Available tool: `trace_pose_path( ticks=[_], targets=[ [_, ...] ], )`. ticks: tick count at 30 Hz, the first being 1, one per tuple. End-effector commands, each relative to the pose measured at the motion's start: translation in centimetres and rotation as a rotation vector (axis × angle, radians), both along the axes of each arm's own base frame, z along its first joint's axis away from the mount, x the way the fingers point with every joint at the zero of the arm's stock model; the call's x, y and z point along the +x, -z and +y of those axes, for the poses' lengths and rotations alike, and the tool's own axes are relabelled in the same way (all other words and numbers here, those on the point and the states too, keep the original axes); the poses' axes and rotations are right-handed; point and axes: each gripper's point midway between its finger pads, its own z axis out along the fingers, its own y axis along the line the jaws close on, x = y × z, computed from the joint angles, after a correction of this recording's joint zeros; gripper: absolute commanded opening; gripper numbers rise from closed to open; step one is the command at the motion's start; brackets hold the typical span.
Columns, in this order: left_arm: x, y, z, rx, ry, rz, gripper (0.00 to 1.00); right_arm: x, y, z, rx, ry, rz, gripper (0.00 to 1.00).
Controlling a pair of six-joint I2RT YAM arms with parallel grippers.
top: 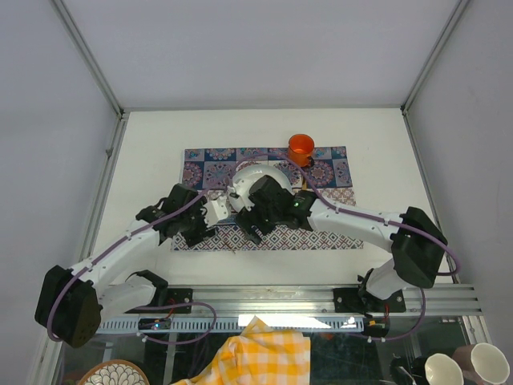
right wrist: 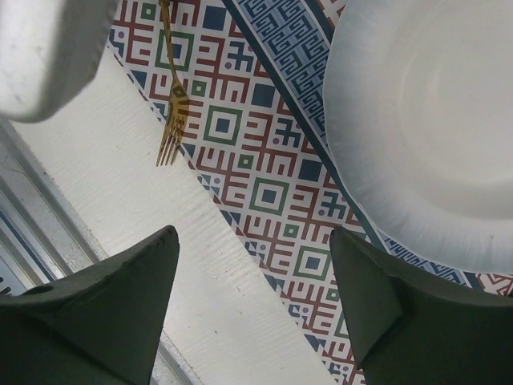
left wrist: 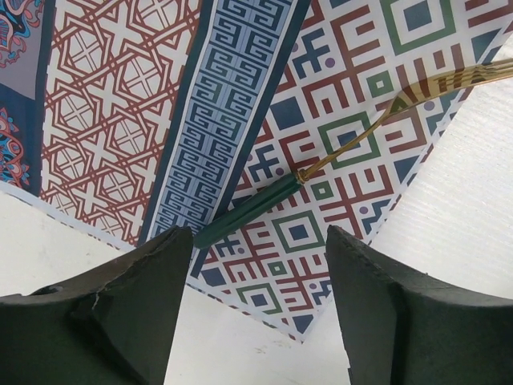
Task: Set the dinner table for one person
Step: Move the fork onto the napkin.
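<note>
Left end effector [left wrist: 256, 241] spread; left wrist alone shows green fork handle [left wrist: 248, 210].

My white dinner table [top: 152, 152] and what lies on it
A blue and purple patterned cloth [top: 329, 172] lies flat on the middle of the table, with bare white on every side. A gold fork [right wrist: 175, 112] rests at the cloth's near edge, its tips poking out onto the white top.
</note>
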Motion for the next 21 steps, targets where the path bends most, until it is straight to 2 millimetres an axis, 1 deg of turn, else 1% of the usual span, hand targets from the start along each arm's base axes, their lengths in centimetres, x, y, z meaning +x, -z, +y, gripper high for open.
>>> trace_pose_path(
  ticks=[1,6,9,13,16,21],
  targets=[
    [0.7,-0.8,-1.8,-0.040,0.097,-0.078,0.70,0.8,-2.1,0.8,0.089,0.026,-0.025,0.79],
    [0.4,0.6,-1.4,0.025,0.123,-0.063,0.71,0.8,-2.0,0.7,0.090,0.026,-0.022,0.79],
    [0.7,0.8,-1.8,0.024,0.135,-0.048,0.70,0.8,-2.0,0.7,0.092,0.026,-0.023,0.79],
    [0.8,1.7,-2.1,0.028,0.142,-0.032,0.70,1.0,-2.2,0.4,0.093,0.034,-0.033,0.79],
    [1.1,1.9,-2.3,0.025,0.143,-0.038,0.70,1.1,-2.4,0.2,0.101,0.040,-0.040,0.79],
    [0.6,2.7,-2.7,0.008,0.162,-0.011,0.70,1.3,-2.9,-0.2,0.108,0.057,-0.054,0.79]
  ],
)
